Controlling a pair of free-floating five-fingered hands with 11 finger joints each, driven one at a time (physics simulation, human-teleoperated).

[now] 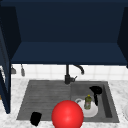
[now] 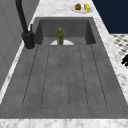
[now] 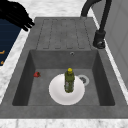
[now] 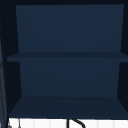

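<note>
A small green bottle with a yellow cap stands upright on a white plate in the basin of the sink. In the right side view it stands near the plate's middle. In the front view the right hand shows as a dark shape at about 1 o'clock from the bottle, near it but apart. I cannot tell how its fingers are set.

The left hand hangs at the sink's front edge, at about 8 o'clock from the bottle and well apart from it. In the right side view its fingers are loosely spread and hold nothing.

The bottle looks light and stiff, probably glass or hard plastic, with a smooth and likely slippery wall. It is tall and narrow, so a sideways push would likely tip it onto the plate. The body below the cap looks like the safest place to take hold, thumb on one side and fingers opposite. The cap seems too small for a firm hold. The plate would likely chip if the bottle dropped on it.

A red ball sits at about 8 o'clock from the plate in the front view. The faucet stands at about 11 o'clock from the bottle.
</note>
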